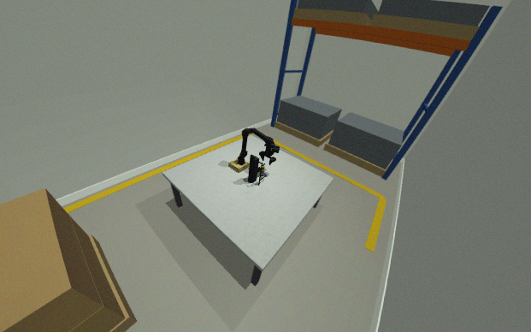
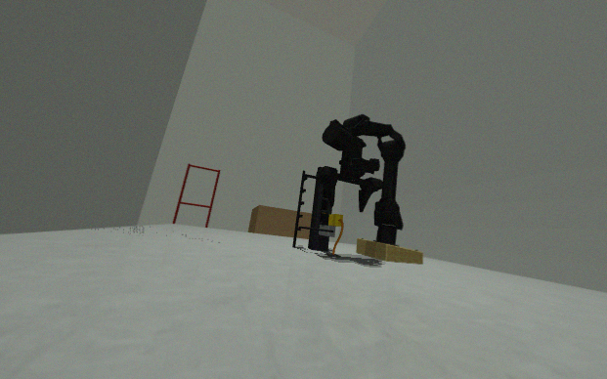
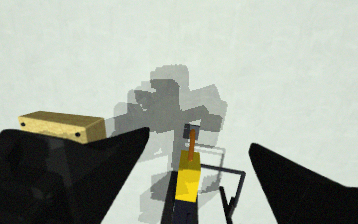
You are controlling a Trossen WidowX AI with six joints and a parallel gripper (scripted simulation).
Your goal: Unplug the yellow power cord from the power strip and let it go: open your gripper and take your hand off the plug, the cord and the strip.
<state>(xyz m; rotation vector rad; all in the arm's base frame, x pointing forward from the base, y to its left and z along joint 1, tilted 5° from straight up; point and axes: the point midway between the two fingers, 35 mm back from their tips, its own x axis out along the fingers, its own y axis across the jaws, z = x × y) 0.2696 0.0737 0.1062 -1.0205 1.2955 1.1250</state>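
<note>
The black power strip (image 1: 253, 168) (image 2: 319, 215) stands upright on the table. The yellow plug (image 1: 262, 167) (image 2: 335, 220) (image 3: 187, 184) is close against its side, above a small grey piece (image 2: 326, 231). Whether its prongs sit in a socket cannot be told. Its orange cord (image 2: 341, 236) (image 3: 192, 146) hangs down toward the table. My gripper (image 1: 268, 159) (image 2: 348, 199) (image 3: 198, 139) is wide open and empty, above the plug. In the wrist view its fingers are apart on either side of the plug and cord, touching neither. In the exterior view the strip hides one finger.
A thin black frame (image 2: 301, 210) (image 3: 223, 169) stands beside the strip. The arm's wooden base block (image 1: 238, 166) (image 2: 389, 252) (image 3: 61, 125) is on the table nearby. A small dark block (image 3: 187, 131) lies at the upper end of the cord in the wrist view. Shelving and boxes stand beyond the table.
</note>
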